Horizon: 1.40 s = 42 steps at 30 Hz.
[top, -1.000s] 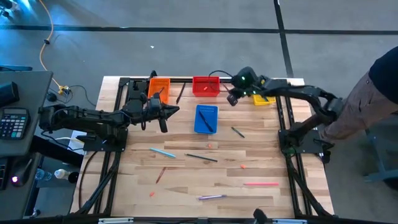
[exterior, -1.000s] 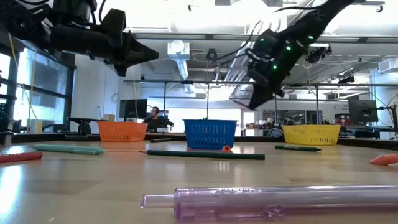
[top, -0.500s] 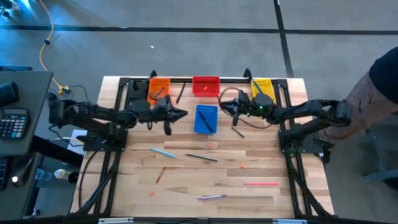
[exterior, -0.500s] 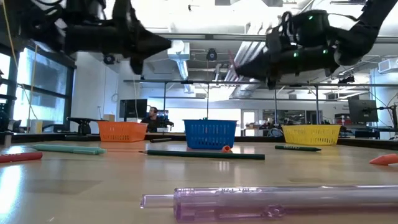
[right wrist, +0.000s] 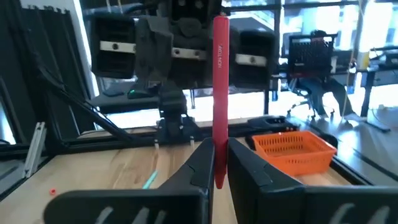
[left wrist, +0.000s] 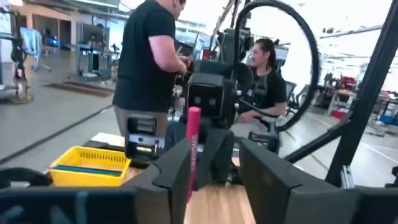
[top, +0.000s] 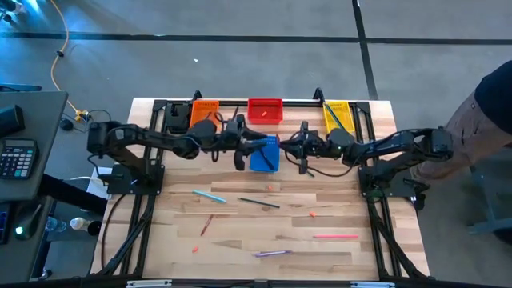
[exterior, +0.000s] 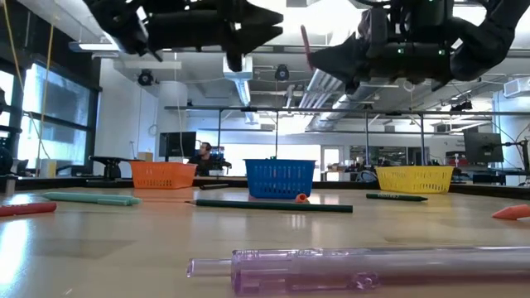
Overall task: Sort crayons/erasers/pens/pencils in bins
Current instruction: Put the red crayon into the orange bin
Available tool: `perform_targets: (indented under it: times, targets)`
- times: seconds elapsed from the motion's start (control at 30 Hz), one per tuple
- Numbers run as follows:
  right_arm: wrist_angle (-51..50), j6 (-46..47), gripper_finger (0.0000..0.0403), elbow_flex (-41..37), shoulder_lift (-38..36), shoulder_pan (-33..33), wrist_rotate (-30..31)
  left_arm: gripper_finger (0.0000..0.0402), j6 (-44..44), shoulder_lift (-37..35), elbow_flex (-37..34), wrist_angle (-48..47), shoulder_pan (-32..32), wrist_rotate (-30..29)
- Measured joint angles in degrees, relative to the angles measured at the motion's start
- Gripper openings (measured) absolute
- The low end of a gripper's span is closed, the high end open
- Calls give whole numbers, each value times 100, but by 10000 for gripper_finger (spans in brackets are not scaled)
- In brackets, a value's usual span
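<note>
Both arms reach to mid-table and face each other above the blue bin point(top: 265, 154). The right gripper point(right wrist: 215, 163) pinches a red crayon point(right wrist: 220, 93) near its lower end, the stick standing upright between the fingers. In the low view the crayon point(exterior: 305, 47) hangs high in the air, tilted, at the tip of the right gripper point(exterior: 325, 64). The left gripper point(left wrist: 214, 165) has its fingers spread, with the crayon point(left wrist: 193, 146) upright in the gap and close to one finger; contact cannot be told.

From above, left gripper point(top: 254, 147) and right gripper point(top: 290, 146) sit at either side of the blue bin's rim. Orange bin point(top: 204, 112), red bin point(top: 265, 110) and yellow bin point(top: 338, 117) line the table's far edge.

Loose on the table point(top: 240, 232): a teal pen point(top: 209, 196), a dark pencil point(top: 259, 202), a pink pen point(top: 335, 236), a purple pen point(top: 272, 253), a thin red stick point(top: 206, 225), small orange-red erasers point(top: 312, 214).

Two people point(left wrist: 149, 68) are in the room beyond the table.
</note>
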Motion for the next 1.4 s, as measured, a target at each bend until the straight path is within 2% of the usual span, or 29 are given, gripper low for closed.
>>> perform_targets:
  times: [0.27,0.67,0.8,1.07,1.4]
  targets:
    - [199,-83,18,2,0,171,-85,161,-49,409,458,-90,-179,-3]
    - [249,-235,18,2,0,288,-124,159,102,701,878,-100,-257,-63]
    - [248,-253,18,2,0,288,-124,138,99,703,878,-80,-257,-61]
    - [247,-322,18,2,0,288,-171,69,101,703,878,-62,-257,-15]
    - [243,-332,19,4,0,289,-181,29,225,703,878,-60,-259,-12]
